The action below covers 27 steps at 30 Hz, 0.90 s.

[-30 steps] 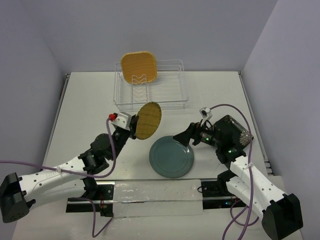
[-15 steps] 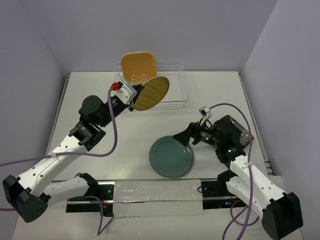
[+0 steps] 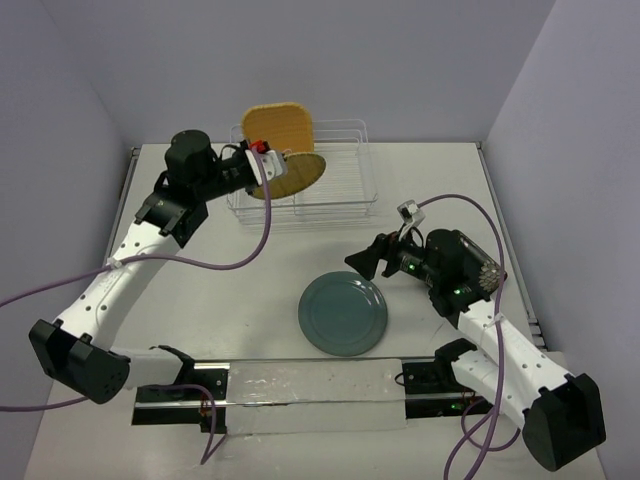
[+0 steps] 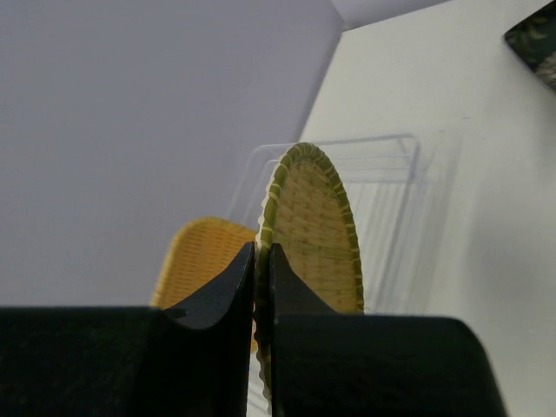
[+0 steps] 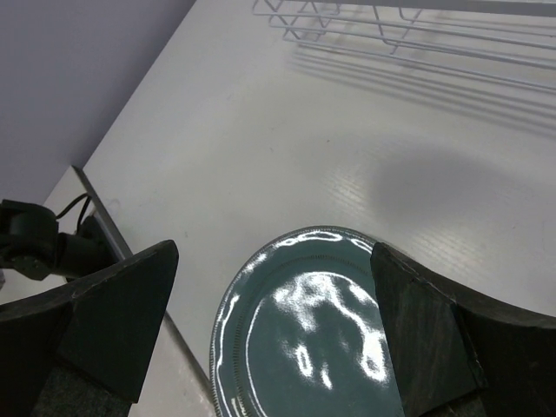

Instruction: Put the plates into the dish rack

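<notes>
Slotting the yellow plate (image 3: 292, 172) is judged the step in hand: it is clenched by its rim in the left tool (image 4: 261, 254) and held tilted over the rack (image 3: 340, 188), close to the upright orange plate (image 3: 278, 130). It is best turned on edge and lowered between free dividers before release. The right tool (image 3: 358, 262) is spread, empty, above the teal plate (image 3: 343, 315) on the desk (image 3: 200, 250).

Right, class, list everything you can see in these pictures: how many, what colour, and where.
orange-tan plate: one, orange-tan, upright in the dish rack
yellow plate: one, yellow, at the dish rack, pinched by the left gripper
teal plate: one, teal, flat on the table
dark plate: one, dark patterned, right side, mostly hidden
dish rack: one, silvery-white wire, far side
table: one, white
left gripper: black, shut
right gripper: black, open, by the teal plate's far edge
</notes>
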Available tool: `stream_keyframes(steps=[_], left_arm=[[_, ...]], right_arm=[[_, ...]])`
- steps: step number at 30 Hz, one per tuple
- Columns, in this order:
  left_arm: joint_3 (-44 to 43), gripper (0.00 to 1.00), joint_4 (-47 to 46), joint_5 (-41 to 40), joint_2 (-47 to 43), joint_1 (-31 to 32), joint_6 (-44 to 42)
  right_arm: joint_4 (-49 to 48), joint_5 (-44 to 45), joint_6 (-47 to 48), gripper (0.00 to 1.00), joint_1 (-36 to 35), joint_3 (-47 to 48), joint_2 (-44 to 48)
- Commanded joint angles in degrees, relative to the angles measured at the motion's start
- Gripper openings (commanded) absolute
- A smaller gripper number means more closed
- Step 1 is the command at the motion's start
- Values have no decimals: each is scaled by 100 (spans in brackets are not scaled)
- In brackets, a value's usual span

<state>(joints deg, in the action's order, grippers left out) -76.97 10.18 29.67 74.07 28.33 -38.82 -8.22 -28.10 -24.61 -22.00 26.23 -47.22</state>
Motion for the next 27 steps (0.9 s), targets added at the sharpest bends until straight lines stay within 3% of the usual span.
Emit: stream_keyframes(steps=[1,8,11,17,21,27], left_arm=[[-841,0,150,522,336,-293,-1266],[-1417,0,38,690,1113,-761,-2292],[-1689,0,-429,922,1429,-1016,-2280],[-2986,0,495,1343,2368,-1339,-2878],[-3191,0,496,1267,2795,-1367,-3098],[-4082,0,1326,1147,3546,-1376,-3671]], right_arm=[[-41,283,223,99,-50,290,-144],[-12,587,211,98,-50,418,-465],[31,665,179,98,-50,516,-675],[40,741,62,98,-47,599,-923],[40,799,14,98,-41,597,-995],[195,884,116,99,-50,539,-969]])
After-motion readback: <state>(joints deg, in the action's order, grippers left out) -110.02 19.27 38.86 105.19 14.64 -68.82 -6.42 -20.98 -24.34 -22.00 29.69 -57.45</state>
